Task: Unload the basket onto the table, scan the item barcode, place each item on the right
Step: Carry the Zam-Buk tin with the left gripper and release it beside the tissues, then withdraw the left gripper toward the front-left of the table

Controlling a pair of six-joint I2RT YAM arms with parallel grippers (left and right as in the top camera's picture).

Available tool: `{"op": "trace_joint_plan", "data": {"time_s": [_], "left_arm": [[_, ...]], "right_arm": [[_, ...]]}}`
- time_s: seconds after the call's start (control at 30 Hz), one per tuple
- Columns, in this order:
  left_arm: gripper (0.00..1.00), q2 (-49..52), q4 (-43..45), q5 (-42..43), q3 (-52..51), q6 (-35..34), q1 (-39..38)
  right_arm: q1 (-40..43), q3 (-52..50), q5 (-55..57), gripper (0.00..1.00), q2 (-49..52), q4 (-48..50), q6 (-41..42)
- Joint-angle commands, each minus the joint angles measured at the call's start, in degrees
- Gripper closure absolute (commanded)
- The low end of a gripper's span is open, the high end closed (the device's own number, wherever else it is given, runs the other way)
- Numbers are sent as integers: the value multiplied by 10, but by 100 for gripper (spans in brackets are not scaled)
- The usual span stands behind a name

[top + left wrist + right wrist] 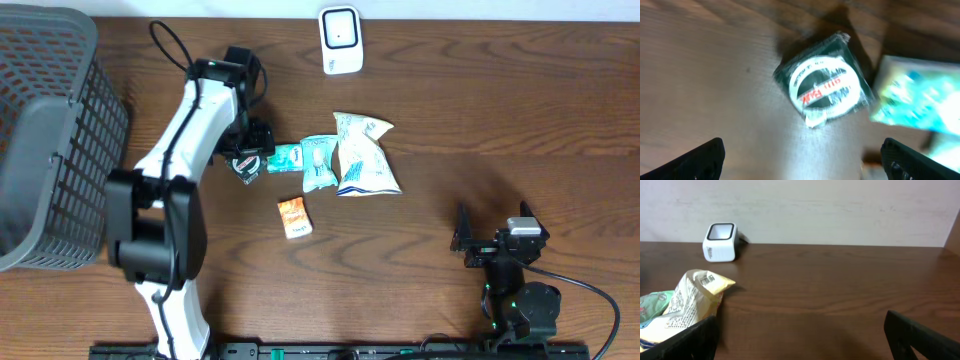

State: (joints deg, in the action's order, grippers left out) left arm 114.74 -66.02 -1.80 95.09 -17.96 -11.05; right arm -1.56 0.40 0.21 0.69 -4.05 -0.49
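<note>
Dark wood-grain counter [450, 120] carries a small dark packet with a round white label [824, 86], lying flat beneath the left hand [802, 157], which is spread wide and not touching it. The right hand [800, 335], also spread and empty, sits well apart, facing a white box-shaped scanner [720, 242].

The table [450, 120] is seen from above, closely from the left wrist, level from the right; the scanner [341, 40] is shared by overhead and right.
</note>
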Motion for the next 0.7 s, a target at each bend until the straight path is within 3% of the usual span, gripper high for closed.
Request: {"op": "trace_joint_plan", "data": {"time_s": [0.0,0.3,0.67], "left_arm": [[2,-86,-15,-2,30,3,0],[2,-235,-70,-3,30,3,0],[3,-315,-184,-4,14,-16,0]], "right_arm": [[-2,-1,3,1,-3,-2,-4],[-2,-1,3,1,-3,-2,-4],[-2,-1,3,1,-3,-2,-4]]}}
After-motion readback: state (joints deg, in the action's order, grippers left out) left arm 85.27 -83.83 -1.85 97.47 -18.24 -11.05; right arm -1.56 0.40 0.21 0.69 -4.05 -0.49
